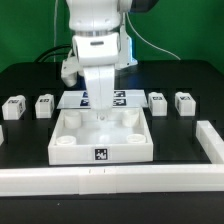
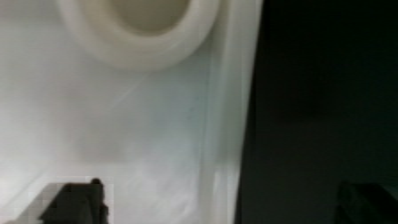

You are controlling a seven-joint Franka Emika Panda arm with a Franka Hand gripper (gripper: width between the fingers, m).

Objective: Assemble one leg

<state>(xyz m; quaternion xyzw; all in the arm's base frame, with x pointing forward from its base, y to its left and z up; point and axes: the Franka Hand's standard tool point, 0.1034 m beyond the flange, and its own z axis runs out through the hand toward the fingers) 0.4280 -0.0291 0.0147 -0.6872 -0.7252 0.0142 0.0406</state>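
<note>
Four small white legs with tags stand on the black table: two at the exterior view's left [image 1: 11, 106] [image 1: 44, 105] and two at its right [image 1: 157, 102] [image 1: 185, 101]. The large white square panel [image 1: 72, 147] with round corner sockets lies in the middle. My gripper [image 1: 103, 119] is down low over the panel's far part, far from every leg. In the wrist view my gripper [image 2: 219, 205] is open and empty. One dark finger [image 2: 75, 200] is over the white panel [image 2: 143, 120], the other over the black table. A round socket [image 2: 135, 28] shows ahead.
The marker board [image 1: 128, 97] lies flat behind the panel, partly hidden by the arm. A long white L-shaped rail [image 1: 110, 179] runs along the table's front and up the exterior view's right side [image 1: 211, 140].
</note>
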